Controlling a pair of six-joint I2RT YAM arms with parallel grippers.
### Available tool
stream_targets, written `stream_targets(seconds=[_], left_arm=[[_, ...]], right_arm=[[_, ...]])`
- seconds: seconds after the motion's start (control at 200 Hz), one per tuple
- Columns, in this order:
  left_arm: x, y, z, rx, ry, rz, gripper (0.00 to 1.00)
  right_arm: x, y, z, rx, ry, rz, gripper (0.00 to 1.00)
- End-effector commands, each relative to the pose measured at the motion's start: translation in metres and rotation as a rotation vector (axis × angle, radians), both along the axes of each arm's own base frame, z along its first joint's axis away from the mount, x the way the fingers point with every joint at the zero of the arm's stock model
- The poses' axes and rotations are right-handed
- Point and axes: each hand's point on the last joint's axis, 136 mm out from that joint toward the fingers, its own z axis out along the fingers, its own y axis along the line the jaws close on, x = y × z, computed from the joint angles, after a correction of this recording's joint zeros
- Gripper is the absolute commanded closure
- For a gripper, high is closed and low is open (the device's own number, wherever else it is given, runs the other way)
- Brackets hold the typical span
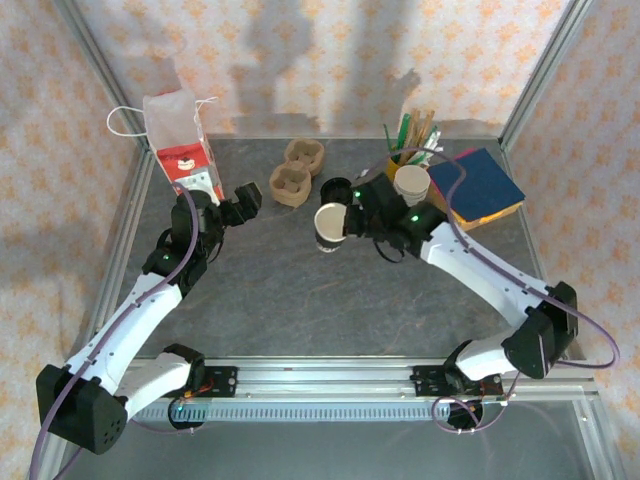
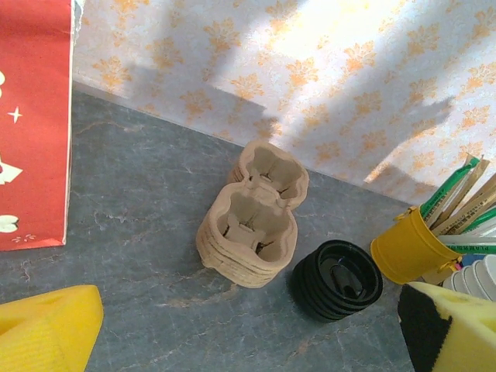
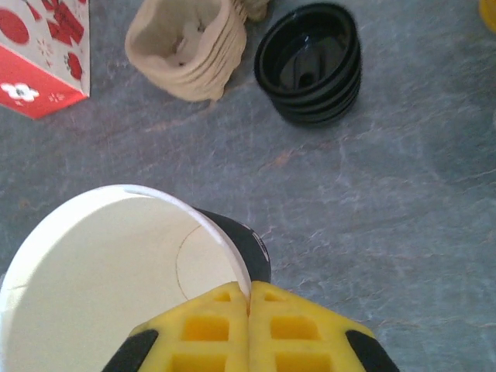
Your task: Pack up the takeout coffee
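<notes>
Partly, right gripper (image 3: pixel 249 293) covers cup (image 3: pixel 116 263) rim.

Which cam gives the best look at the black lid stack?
Right wrist: the black lid stack is large, whole and unobstructed, with its nested rims distinct. Left wrist also shows it whole but smaller, beside the cup carriers. Top external shows it only as a small dark ring.

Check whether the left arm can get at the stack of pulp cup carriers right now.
Probably yes. The left gripper is open and points toward the carrier stack, with bare table between them; the red bag stands to its left, the black lids to its right.
</notes>
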Motion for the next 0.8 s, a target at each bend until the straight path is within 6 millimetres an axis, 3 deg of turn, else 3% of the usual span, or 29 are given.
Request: stream_targets(seconds=[0.0,0.365,0.796], left_arm=[[0.002,-0.001,0.003,-0.013,-0.024,0.007,0.01],[0.002,-0.003,0.000,-0.025,-0.022,-0.001,0.01],[0.005,-0.006,0.005,-0.040,-0.028,-0.010,0.01]], right_arm=[[0.009,0.010,-0.017,0.026,-0.029,-0.067,0.95],[0.001,0.024,-0.073,-0.036,0.038,-0.055,0.96],[0.003,0.028,-0.093,-0.080,0.077,-0.045,0.93]])
